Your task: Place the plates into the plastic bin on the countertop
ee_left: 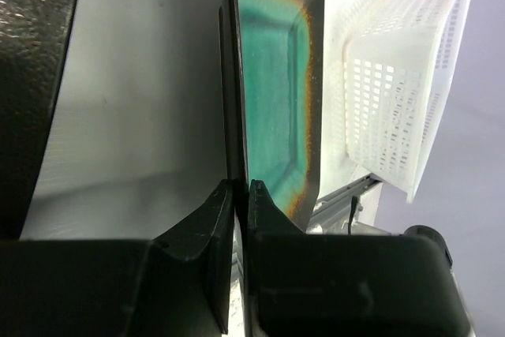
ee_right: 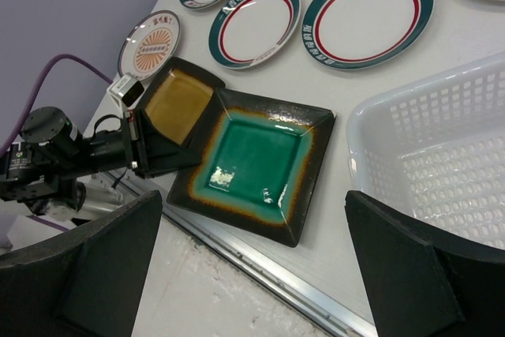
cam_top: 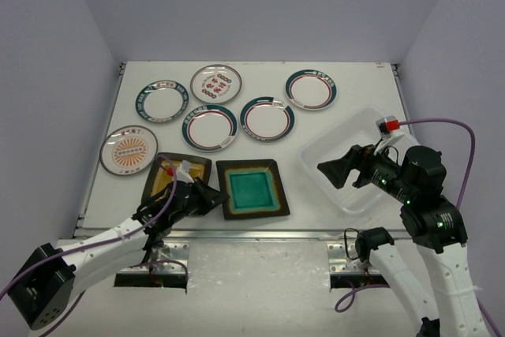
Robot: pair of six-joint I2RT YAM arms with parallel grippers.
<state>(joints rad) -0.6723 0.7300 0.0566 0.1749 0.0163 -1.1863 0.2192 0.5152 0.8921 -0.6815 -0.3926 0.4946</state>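
The teal square plate (cam_top: 251, 189) lies near the countertop's (cam_top: 339, 120) front edge, with the amber square plate (cam_top: 175, 173) just left of it. My left gripper (cam_top: 207, 195) is shut on the teal plate's left rim; in the left wrist view (ee_left: 241, 191) the dark rim runs between the fingertips, with the teal glaze (ee_left: 272, 76) to the right. The plastic bin (cam_top: 359, 159) stands at the right and holds nothing I can see. My right gripper (cam_top: 335, 171) hangs open and empty over the bin's left edge. The right wrist view shows the teal plate (ee_right: 252, 159) and the bin (ee_right: 442, 155).
Several round white plates lie behind the square ones: (cam_top: 162, 101), (cam_top: 215, 83), (cam_top: 209, 127), (cam_top: 267, 118), (cam_top: 311, 89), and an orange-motif one (cam_top: 129, 150) at the left. The metal front edge (cam_top: 237, 234) runs just below the square plates.
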